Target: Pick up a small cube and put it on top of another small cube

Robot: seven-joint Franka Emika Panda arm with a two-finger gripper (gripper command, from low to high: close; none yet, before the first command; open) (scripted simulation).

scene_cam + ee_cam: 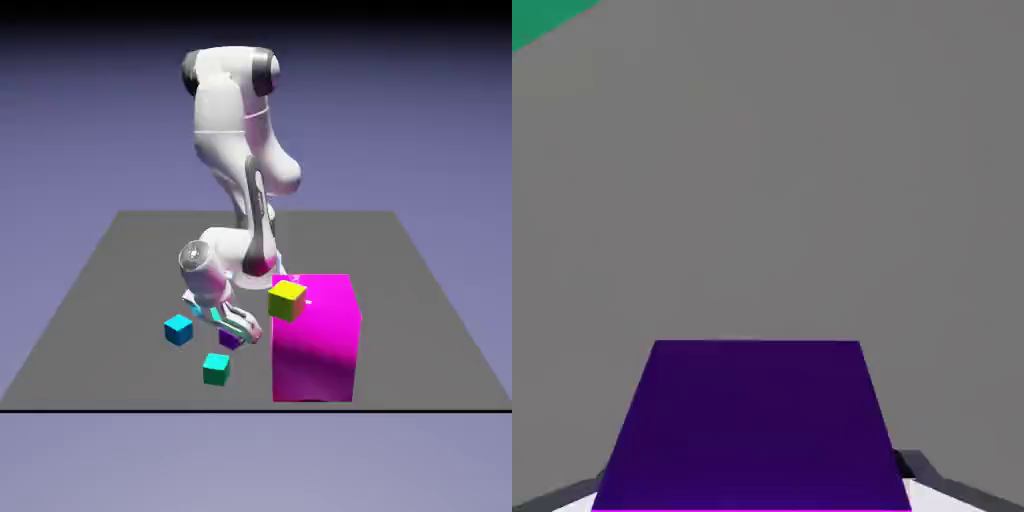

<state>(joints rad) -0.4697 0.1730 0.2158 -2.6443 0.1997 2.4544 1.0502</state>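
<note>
Purple cube (752,425) is held between the fingertips of the gripper (752,492), whose jaws are closed on its sides; one of its dark side faces is seen large in the hand view. In the exterior view it is partly hidden by the hand, low over or on the dark grey table (400,350); which of the two cannot be told. Teal cube (216,369) is seen on the table, near side, just beyond the gripper; a green corner also shows in the hand view. Blue cube (178,330) lies to the exterior view's left of the gripper. To the exterior view's right, a large magenta block (315,355) is stood on the table. Yellow cube (286,301) is seen against its upper left part; contact cannot be made out.
</note>
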